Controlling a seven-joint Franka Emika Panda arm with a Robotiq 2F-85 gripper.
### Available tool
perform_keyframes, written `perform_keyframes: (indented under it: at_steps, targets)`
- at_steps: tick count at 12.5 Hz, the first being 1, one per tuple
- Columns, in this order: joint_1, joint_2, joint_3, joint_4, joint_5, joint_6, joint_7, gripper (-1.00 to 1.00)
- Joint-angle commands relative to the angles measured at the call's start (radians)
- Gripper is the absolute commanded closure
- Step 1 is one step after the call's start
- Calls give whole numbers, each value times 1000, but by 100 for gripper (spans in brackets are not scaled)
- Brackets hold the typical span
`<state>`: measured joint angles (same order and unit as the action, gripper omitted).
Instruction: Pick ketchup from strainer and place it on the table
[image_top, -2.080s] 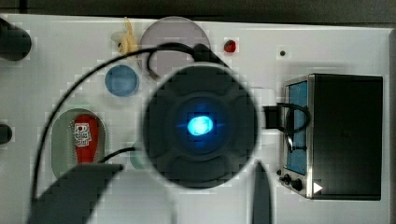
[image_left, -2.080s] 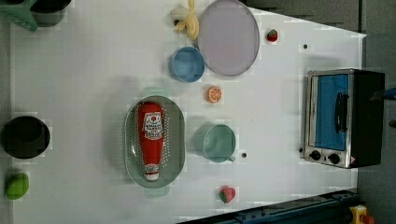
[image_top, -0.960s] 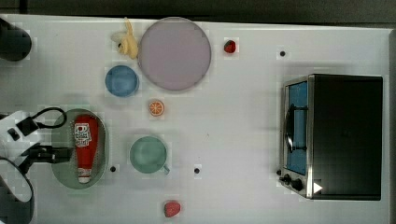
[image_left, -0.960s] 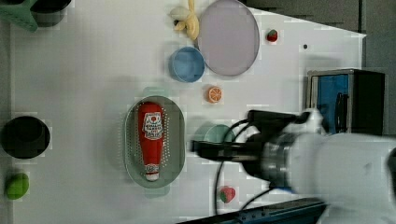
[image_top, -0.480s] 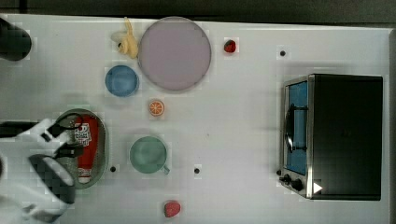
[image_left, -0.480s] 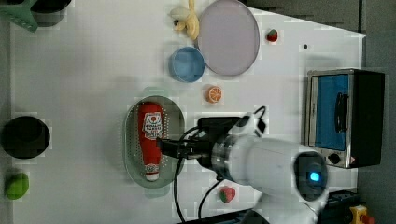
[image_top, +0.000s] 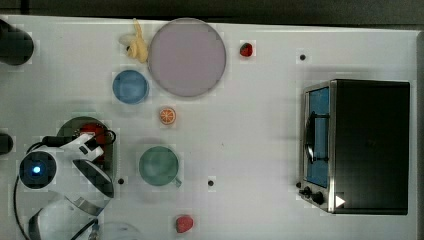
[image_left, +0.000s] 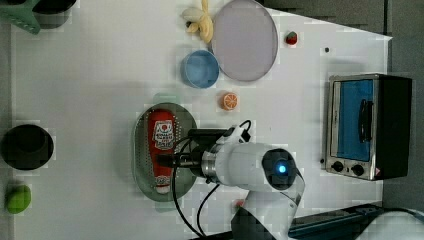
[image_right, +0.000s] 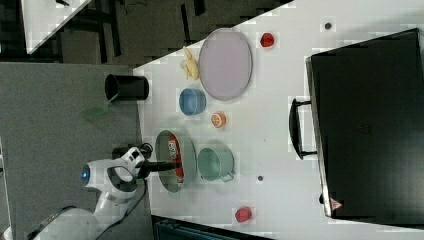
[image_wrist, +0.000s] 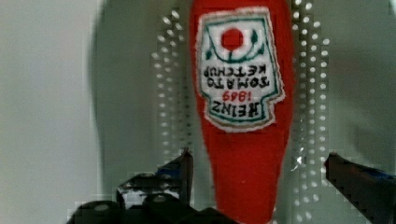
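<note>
The wide white tabletop (image_left: 100, 65) is busy, also beside the pale green oval plastic strainer (image_left: 144, 165). Half a second ago the arm stood just off the strainer; now its gripper (image_wrist: 259, 170) has come down over it, fingers spread apart either side of the small red squeeze ketchup bottle (image_left: 162, 145) — nothing grasped yet. The bottle lies flat inside the strainer. I'd say closing comes next; the round teal-green cup (image_top: 158, 166) sits near the strainer, so the open side is safer.
</note>
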<state>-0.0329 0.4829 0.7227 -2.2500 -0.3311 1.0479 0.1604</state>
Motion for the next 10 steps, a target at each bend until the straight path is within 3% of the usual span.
perform_keyframes:
  at_steps: [1,4,8,9,10]
  targets:
    - [-11,19,-9,50,-79,36,98,-100]
    - [11,88,-43,97,-153,35,107,-100]
    - [61,163,-80,142,-163,35,161,-100]
    - [75,171,-91,149,-175,36,163,-91]
    - [87,174,-105,153,-176,35,164,-67]
